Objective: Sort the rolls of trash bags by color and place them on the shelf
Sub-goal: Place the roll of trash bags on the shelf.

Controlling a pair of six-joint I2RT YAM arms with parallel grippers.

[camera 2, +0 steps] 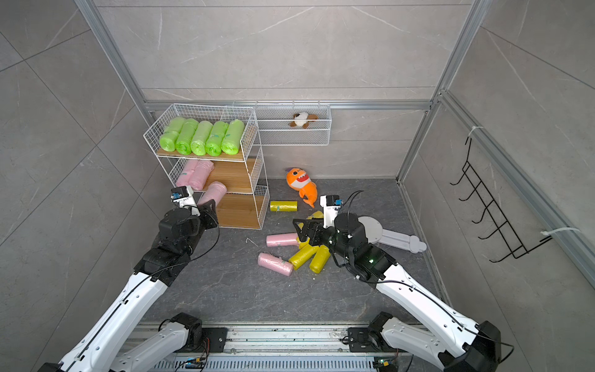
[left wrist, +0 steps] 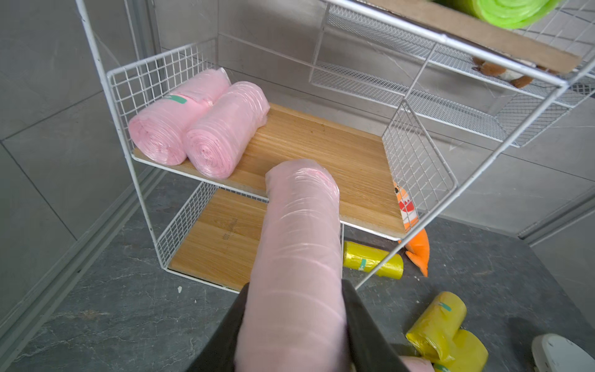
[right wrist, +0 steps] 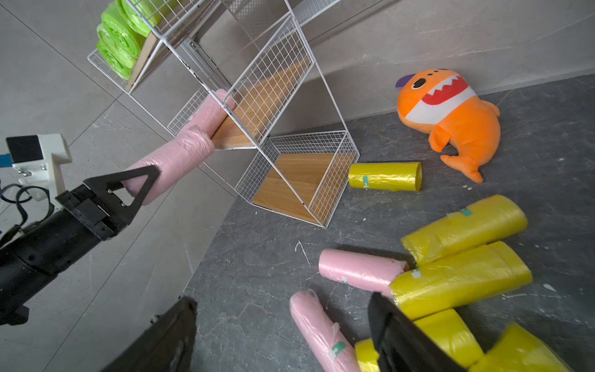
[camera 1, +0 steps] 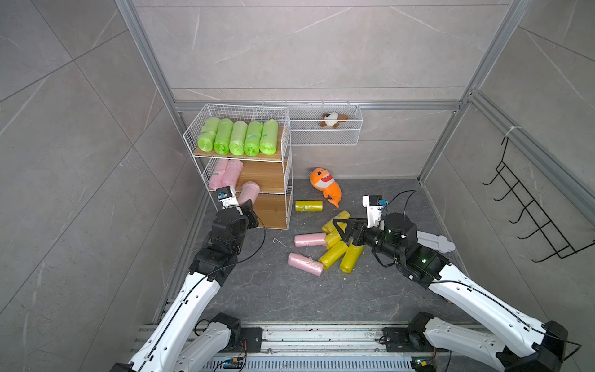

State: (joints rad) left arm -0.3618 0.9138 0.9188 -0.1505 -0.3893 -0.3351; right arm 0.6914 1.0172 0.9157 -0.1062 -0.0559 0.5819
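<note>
Shelf (camera 1: 264, 175): five green rolls (camera 1: 238, 138) on top tier, two shelved pink rolls (camera 1: 225, 174) on middle. Plush shark (camera 1: 325, 185) beside it. Surface (camera 1: 273, 290): five yellow rolls (camera 1: 333, 254), two loose pink rolls (camera 1: 306, 264). Left tool (left wrist: 294, 296) clamps held pink roll (left wrist: 302, 225) at middle tier; right tool (camera 1: 340, 230), jaws apart, over yellow.

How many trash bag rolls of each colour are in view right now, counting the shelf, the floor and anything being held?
Green rolls: 5, all on the top tier of the shelf
Pink rolls: 5 (2 on the middle tier, 1 held in the left end effector, 2 on the floor)
Yellow rolls: 5, all on the floor
Total: 15
</note>
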